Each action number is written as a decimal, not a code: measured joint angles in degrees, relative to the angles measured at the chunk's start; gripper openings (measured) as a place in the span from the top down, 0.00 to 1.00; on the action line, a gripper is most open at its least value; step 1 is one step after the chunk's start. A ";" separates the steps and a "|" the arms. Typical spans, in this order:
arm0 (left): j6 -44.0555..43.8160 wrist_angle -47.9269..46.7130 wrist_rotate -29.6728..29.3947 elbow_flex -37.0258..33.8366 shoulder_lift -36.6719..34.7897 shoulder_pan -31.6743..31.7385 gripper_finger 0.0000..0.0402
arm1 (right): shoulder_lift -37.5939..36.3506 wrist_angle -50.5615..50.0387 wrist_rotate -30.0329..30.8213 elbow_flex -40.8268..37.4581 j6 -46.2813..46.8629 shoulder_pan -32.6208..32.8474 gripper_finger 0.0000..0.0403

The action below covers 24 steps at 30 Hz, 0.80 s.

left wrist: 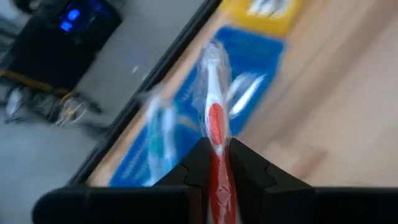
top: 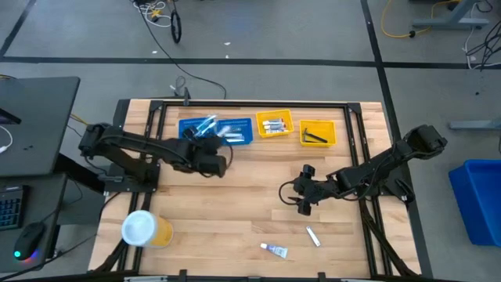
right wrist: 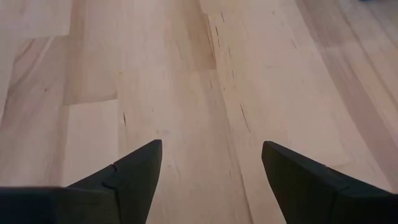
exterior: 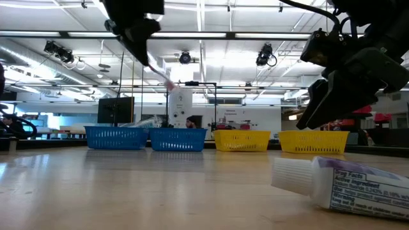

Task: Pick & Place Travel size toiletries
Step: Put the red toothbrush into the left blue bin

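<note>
Left pincer (left wrist: 214,165) is clamped on a wrapped toothbrush (left wrist: 214,118) with a red-and-white handle. In the high view the pincer sits near 10 o'clock of the counter (top: 235,211), at the near edge of the blue tray (top: 244,139), and the brush head points out over that tray. Low view shows the brush (exterior: 160,73) held well above the counter, tilted, pink tip lowermost.

The blue tray already holds a few wrapped brushes (top: 207,125). To its right, at about 12 o'clock, a yellow tray (top: 274,124) holds small pale tubes. Further right, near 1 o'clock, a second yellow tray (top: 317,133) holds dark-handled razors (top: 315,136).

Right pincer (right wrist: 211,168) has its fingers spread wide with nothing between them. It hangs over bare wood around 3 o'clock of the counter, slightly right of centre in the high view (top: 301,192).

Loose items at the near edge, about 6 o'clock: a white toothpaste tube (top: 274,250) with purple print, lying flat, and just beside it toward 5 o'clock a small silvery tube (top: 312,236). The two are apart. In the low view the toothpaste tube (exterior: 339,182) lies close to the lens, cap pointing left.

A yellow tub with a white lid (top: 145,229) stands at about 8 o'clock, near the left arm's base.
</note>
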 joint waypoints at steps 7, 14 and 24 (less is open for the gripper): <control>1.54 1.41 -1.48 -6.24 -2.72 3.68 0.89 | 0.02 -0.11 -0.04 0.00 1.69 0.00 0.32; 1.63 8.47 0.27 -18.24 -12.26 8.87 0.89 | 0.02 -0.40 -1.53 -0.02 2.23 0.00 0.35; 3.20 13.46 11.83 -26.55 -21.94 18.36 0.89 | 0.02 -0.01 -1.45 -0.04 1.78 -0.03 0.37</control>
